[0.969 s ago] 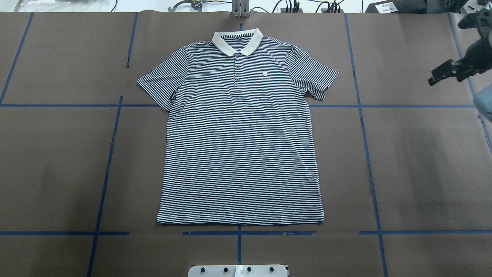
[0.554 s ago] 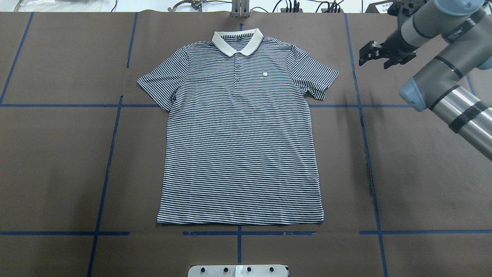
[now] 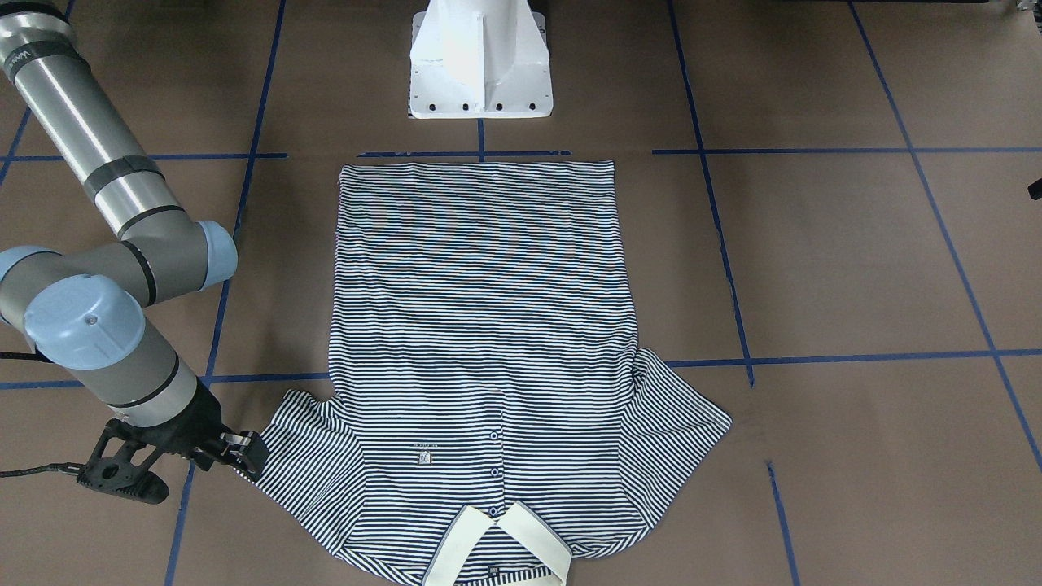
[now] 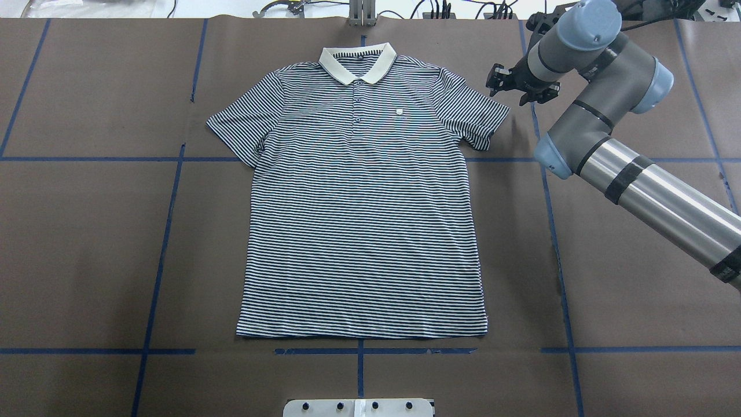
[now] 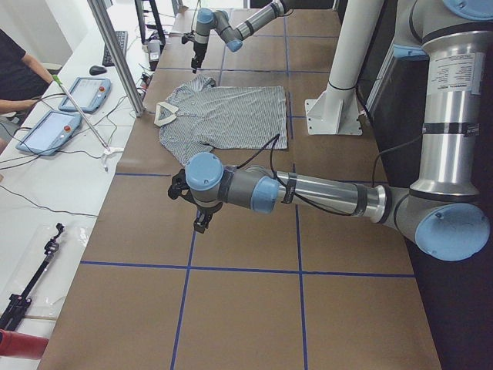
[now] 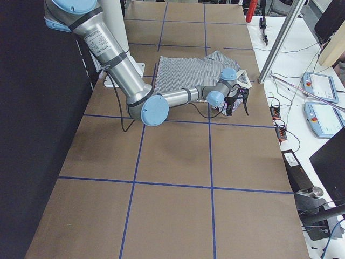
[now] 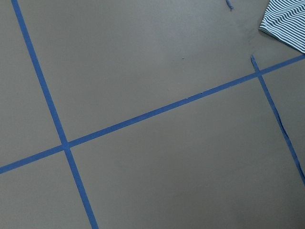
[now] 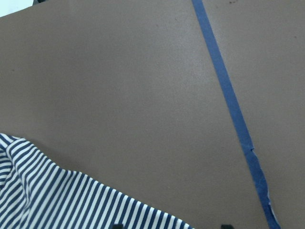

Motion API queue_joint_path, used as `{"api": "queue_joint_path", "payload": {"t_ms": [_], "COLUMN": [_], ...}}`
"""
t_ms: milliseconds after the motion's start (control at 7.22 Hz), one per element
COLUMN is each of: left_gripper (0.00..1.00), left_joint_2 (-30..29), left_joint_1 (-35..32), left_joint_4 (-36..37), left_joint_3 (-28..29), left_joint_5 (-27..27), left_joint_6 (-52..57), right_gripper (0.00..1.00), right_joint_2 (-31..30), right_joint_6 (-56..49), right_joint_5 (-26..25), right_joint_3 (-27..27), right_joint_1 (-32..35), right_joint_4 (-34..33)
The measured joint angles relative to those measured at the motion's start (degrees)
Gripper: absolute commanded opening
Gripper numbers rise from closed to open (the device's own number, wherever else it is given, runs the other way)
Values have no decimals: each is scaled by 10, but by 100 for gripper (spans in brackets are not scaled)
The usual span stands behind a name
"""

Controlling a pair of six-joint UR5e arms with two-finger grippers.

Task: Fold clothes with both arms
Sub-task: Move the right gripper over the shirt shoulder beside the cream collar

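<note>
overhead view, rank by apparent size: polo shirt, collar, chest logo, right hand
1. polo shirt
2. collar and right hand look about alike; the hand may sit nearer the camera, so no ranking between them
3. chest logo, smallest

right gripper jaws apart | left gripper state unclear

1. A robotics lab: two robot arms reach over a brown table gridded with blue tape, with a white pedestal on it.
2. A side bench holds control tablets and loose cables beside an aluminium post; a person is at it.
</note>
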Motion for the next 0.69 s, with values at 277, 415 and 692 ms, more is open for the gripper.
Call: {"api": "queue_joint_path", "payload": {"t_ms": [277, 415, 692], "left_gripper": [100, 100, 100], "left_joint_2": [0, 0, 0], "left_joint_1": [0, 0, 0], "left_joint_4": [0, -1, -2], "left_joint_3": [0, 0, -1], "left_joint_5": [-15, -19, -22], "left_joint_6": [-1, -2, -8], "right_gripper": [50, 20, 0], "right_joint_2": [1, -1, -3], "right_joint_6": [3, 2, 0], "right_joint_5": [-13, -15, -16], "right_joint_3": [-11, -12, -12], "right_joint_1": [-9, -10, -11], "right_joint_4": [0, 0, -1]}}
